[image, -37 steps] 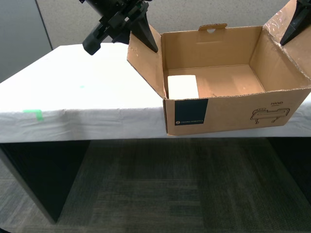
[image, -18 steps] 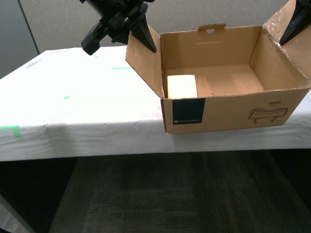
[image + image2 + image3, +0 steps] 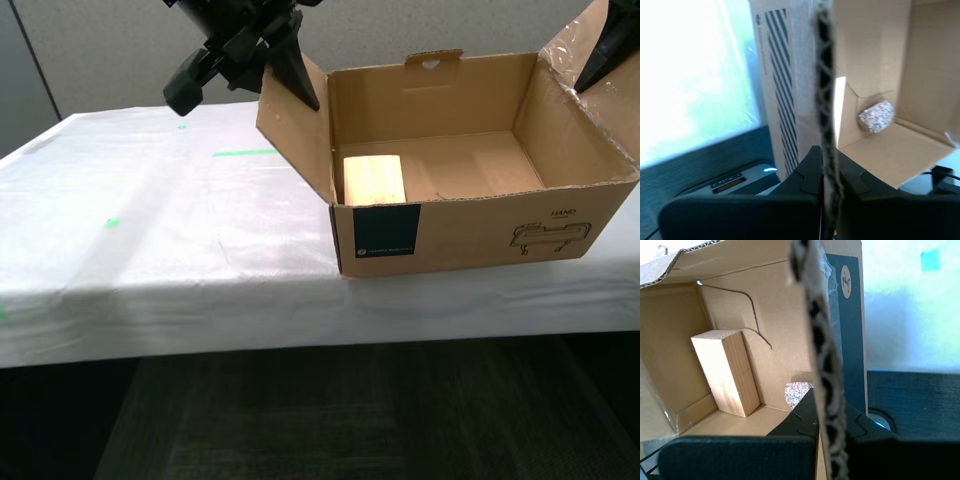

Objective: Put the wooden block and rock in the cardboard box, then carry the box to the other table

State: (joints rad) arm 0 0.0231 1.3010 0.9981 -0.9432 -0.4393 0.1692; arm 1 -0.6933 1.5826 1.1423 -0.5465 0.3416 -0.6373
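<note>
The cardboard box (image 3: 480,225) is open at the top, at the front edge of the white cloth table (image 3: 170,230). The wooden block (image 3: 374,180) lies inside it, toward the exterior view's left wall. It also shows in the first wrist view as the block (image 3: 725,370), beside the rock (image 3: 799,390). The rock (image 3: 876,116) sits on the box floor and is hidden in the exterior view. My first gripper (image 3: 827,412) is shut on the side flap at the exterior view's left (image 3: 300,85). My second gripper (image 3: 827,172) is shut on the opposite flap (image 3: 600,65).
Green tape marks (image 3: 245,153) lie on the wrinkled cloth. The table's front edge (image 3: 200,310) runs across the exterior view, with dark carpet (image 3: 350,410) below it. A grey partition wall (image 3: 110,50) stands behind the table.
The camera has moved: table and tape marks slid toward the exterior view's left and the table's end left the view. Box and both grippers kept their places in view.
</note>
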